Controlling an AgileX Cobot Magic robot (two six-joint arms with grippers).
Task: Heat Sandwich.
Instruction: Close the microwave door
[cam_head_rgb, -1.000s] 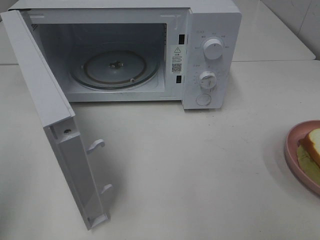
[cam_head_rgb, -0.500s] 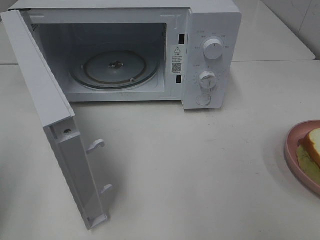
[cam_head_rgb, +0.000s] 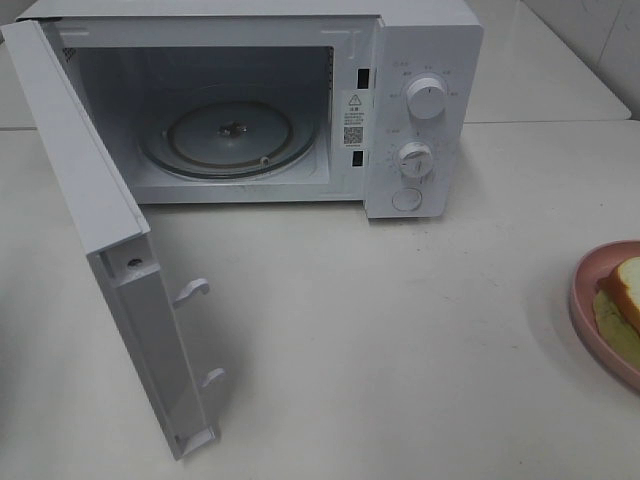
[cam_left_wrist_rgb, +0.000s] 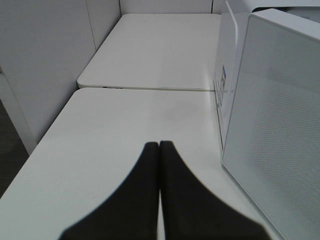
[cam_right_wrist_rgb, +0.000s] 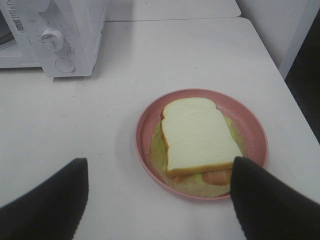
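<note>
We see the sandwich (cam_right_wrist_rgb: 200, 136) on its pink plate (cam_right_wrist_rgb: 148, 125), right of the open microwave (cam_head_rgb: 420, 110); right gripper (cam_right_wrist_rgb: 159, 200) spread wide above it, left gripper (cam_left_wrist_rgb: 159, 150) pressed together, empty.

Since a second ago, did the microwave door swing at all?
No. The microwave door stands open at the same angle across the cavity from the microwave's control panel.

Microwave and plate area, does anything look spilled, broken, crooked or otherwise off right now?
Nothing stands out. The microwave door stands wide open over an empty glass turntable, which suits the task. The sandwich lies flat on the pink plate, filling poking out a little at one edge. No spills on the table.
</note>
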